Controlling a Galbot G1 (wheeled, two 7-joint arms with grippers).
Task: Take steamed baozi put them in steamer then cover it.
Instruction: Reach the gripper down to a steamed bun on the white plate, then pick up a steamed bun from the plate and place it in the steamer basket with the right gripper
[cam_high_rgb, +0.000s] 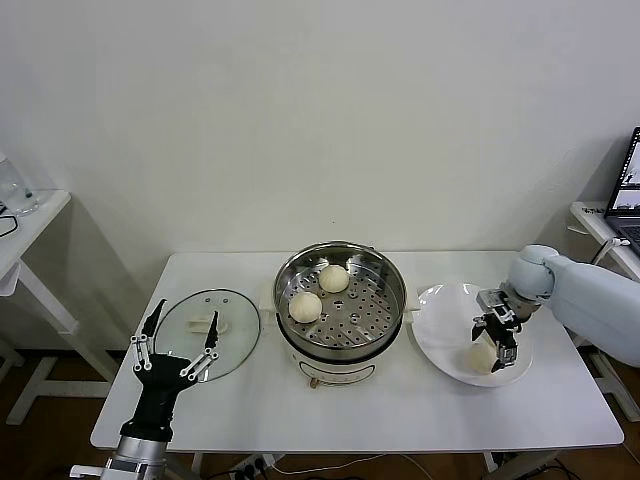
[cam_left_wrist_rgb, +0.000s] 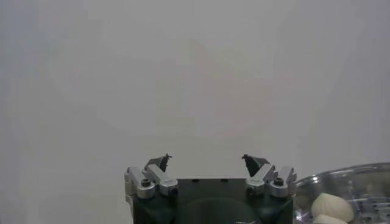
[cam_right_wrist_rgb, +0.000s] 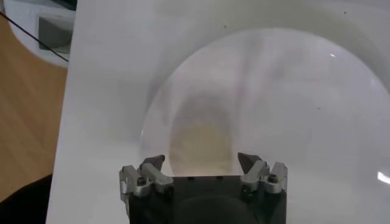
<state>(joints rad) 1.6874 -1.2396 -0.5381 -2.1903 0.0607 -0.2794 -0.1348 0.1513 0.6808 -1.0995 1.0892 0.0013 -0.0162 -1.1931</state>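
Right gripper (cam_high_rgb: 497, 345) was down over the white plate (cam_high_rgb: 440, 340) at right-centre of the head frame, jaws spread wide around a baozi (cam_high_rgb: 482, 356) on the plate; contact unclear. In the right wrist view that bun was only a blurred cream patch (cam_right_wrist_rgb: 201, 143) between the fingers (cam_right_wrist_rgb: 152, 165). Steamer (cam_high_rgb: 385, 262) sat centre frame, uncovered, two steamed baozi (cam_high_rgb: 305, 306) on its perforated tray, side by side toward its left. Glass cover (cam_high_rgb: 240, 318) lay flat on the table (cam_high_rgb: 400, 410), just left of the steamer. Left gripper (cam_high_rgb: 172, 345) stood at lower left, pointing up, jaws wide, nothing held, in front of the cover.
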